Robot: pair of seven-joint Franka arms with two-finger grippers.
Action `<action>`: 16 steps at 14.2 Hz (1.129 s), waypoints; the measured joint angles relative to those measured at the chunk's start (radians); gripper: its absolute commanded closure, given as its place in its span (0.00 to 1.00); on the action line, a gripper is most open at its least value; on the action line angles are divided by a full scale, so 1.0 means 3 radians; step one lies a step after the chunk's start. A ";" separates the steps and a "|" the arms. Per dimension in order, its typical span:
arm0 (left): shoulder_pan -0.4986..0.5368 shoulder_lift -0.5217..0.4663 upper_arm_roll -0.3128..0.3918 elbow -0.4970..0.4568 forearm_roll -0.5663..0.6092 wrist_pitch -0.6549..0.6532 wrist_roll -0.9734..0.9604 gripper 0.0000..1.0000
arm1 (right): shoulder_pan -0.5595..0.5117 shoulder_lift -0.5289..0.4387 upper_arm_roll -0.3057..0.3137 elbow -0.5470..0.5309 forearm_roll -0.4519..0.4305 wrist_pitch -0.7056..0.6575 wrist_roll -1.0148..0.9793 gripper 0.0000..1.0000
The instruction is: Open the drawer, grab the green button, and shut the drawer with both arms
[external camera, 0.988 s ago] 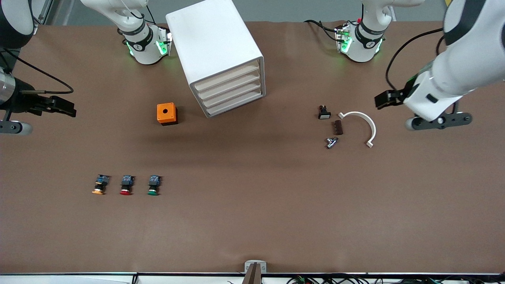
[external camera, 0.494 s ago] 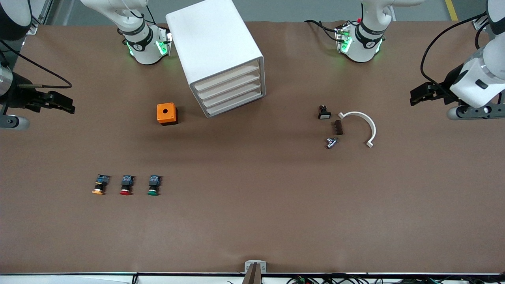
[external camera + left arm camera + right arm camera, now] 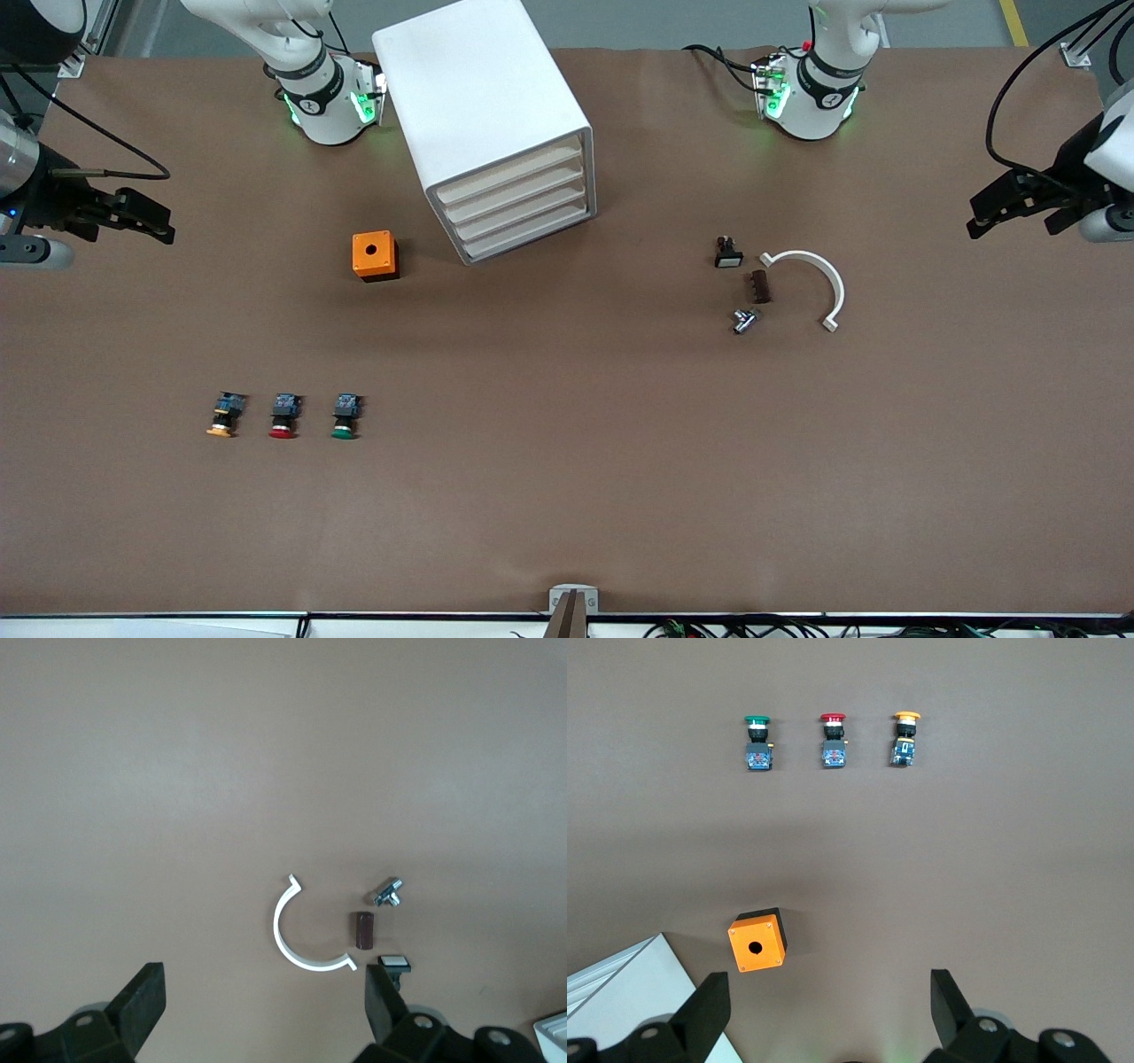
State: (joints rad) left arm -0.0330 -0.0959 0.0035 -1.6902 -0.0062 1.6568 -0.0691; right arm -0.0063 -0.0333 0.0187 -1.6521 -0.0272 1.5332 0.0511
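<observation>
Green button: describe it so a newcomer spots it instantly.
Start at the white cabinet, then the orange box beside it. Nearer the front camera lie three push buttons in a row; the green button is the end one closest to the table's middle, next to the red-capped button.

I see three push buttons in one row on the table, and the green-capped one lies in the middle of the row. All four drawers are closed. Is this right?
Not fully. The red-capped button lies in the middle; the green-capped button is at the end of the row nearest the orange box, and the yellow-capped button is at the outer end. The front view and the right wrist view both show this. The four drawers are indeed closed.
</observation>
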 measured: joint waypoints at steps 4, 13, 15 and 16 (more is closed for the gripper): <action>-0.0004 0.0001 -0.0004 0.0114 0.0000 0.0001 0.0000 0.01 | -0.0039 -0.0062 -0.0034 -0.0049 0.0183 0.0039 0.0004 0.00; -0.0004 0.0094 -0.0005 0.0223 0.0000 -0.0092 0.0000 0.01 | -0.0066 -0.0154 -0.0017 -0.0049 0.0274 0.0191 -0.0017 0.00; -0.0004 0.0099 -0.0005 0.0232 0.0000 -0.0106 0.0000 0.01 | -0.0054 -0.0156 -0.0006 -0.0050 0.0274 0.0218 -0.0061 0.00; -0.0003 0.0099 -0.0005 0.0240 0.0000 -0.0115 0.0000 0.01 | -0.0053 -0.0156 -0.0006 -0.0050 0.0274 0.0233 -0.0133 0.00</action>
State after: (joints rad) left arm -0.0340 -0.0663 0.0020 -1.6182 -0.0063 1.6222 -0.0691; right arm -0.0222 -0.0800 0.0169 -1.6671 0.0549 1.6032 0.0111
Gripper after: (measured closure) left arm 0.004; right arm 0.000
